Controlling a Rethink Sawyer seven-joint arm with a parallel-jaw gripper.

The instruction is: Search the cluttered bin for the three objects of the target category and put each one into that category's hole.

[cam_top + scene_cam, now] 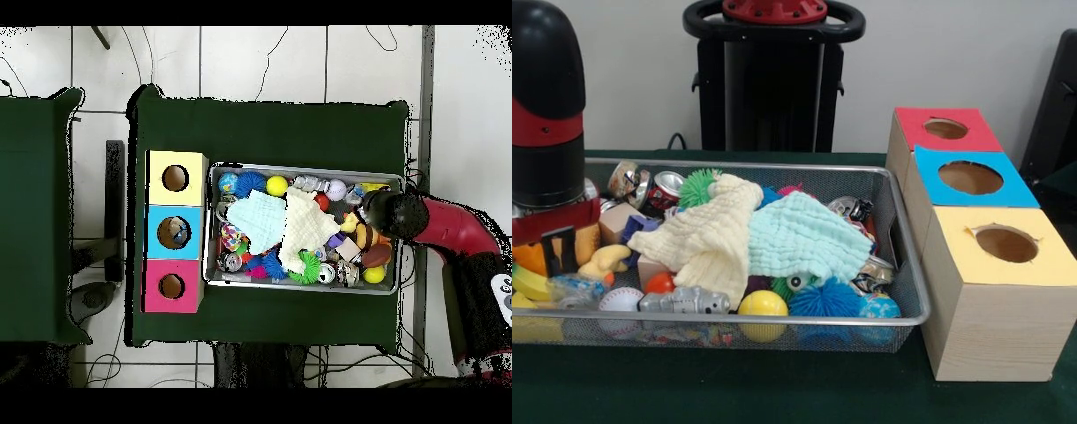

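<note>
From the front, the arm's end effector (558, 252) is reaching down into the left end of the wire bin (900, 291), its opening impossible to judge, while a cream cloth (711, 238) and a mint cloth (803, 234) are lying over the toys and three boxes with holes are standing right of the bin: red (945, 129), blue (969, 177), yellow (1006, 244). From overhead, the arm (445, 222) is entering the bin's (300, 170) right end, and the boxes are sitting along its left side on the green table (270, 125).

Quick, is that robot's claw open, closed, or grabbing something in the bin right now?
Gripper: down in the wire mesh bin; open or shut cannot be told.
</note>
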